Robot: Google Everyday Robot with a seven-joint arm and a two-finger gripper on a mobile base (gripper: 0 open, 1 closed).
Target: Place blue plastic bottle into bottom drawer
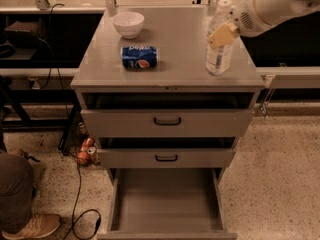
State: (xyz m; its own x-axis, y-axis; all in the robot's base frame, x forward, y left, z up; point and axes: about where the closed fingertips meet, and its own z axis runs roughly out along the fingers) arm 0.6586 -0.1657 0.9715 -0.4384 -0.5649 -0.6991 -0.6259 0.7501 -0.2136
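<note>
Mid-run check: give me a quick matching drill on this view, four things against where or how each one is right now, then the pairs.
Things:
1. blue plastic bottle
2. Pepsi can
3. white bowl
4. bottom drawer

Places or states:
A. pulled out, nothing visible inside
B. lying on its side, mid cabinet top
C. upright at the right of the cabinet top, with the gripper at its upper part
D. at the back left of the cabinet top

Pairs: 1-C, 2-B, 3-D, 4-A

Clear tall plastic bottle [219,49] with white cap, upright at the bench's right edge, end effector [223,33] against its upper part. Deep grey metal bottom drawer [166,202] pulled out, floor bare.
</note>
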